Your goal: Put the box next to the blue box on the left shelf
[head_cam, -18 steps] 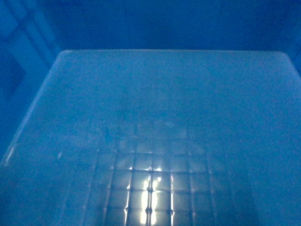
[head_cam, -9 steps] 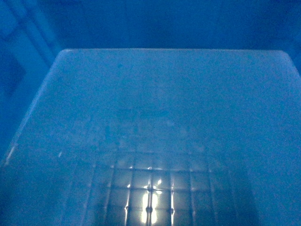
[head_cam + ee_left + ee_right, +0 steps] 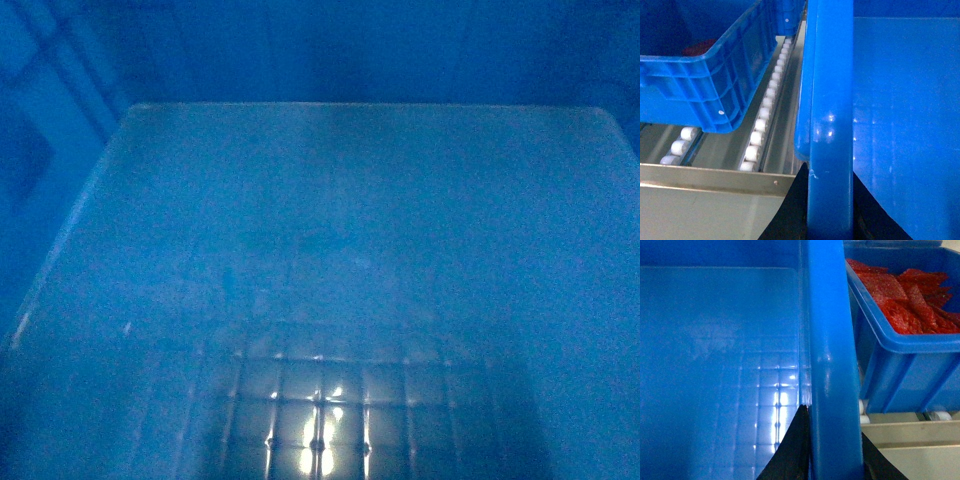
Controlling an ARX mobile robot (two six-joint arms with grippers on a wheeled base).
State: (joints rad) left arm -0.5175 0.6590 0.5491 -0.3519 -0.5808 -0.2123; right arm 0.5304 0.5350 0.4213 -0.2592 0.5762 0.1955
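Observation:
The box [image 3: 350, 250] fills the head view: bright blue, open-topped, with a faint grid floor. My left gripper [image 3: 829, 170] is shut on its left rim [image 3: 830, 100], one black finger on each side. My right gripper [image 3: 832, 422] is shut on its right rim [image 3: 827, 340] in the same way. A blue box [image 3: 705, 75] sits on the shelf rollers [image 3: 762, 125] just left of the held box, with a narrow gap between them. Neither gripper shows in the head view.
Another blue crate [image 3: 900, 365] holding red packets [image 3: 905, 295] stands close on the right, on white rollers [image 3: 863, 410]. A metal front rail [image 3: 715, 175] of the shelf crosses below the rollers, and shows again on the right as the rail [image 3: 910, 427].
In the head view the bright reflection on the grid floor has slid down toward the bottom edge and shrunk. The box's far wall has barely shifted.

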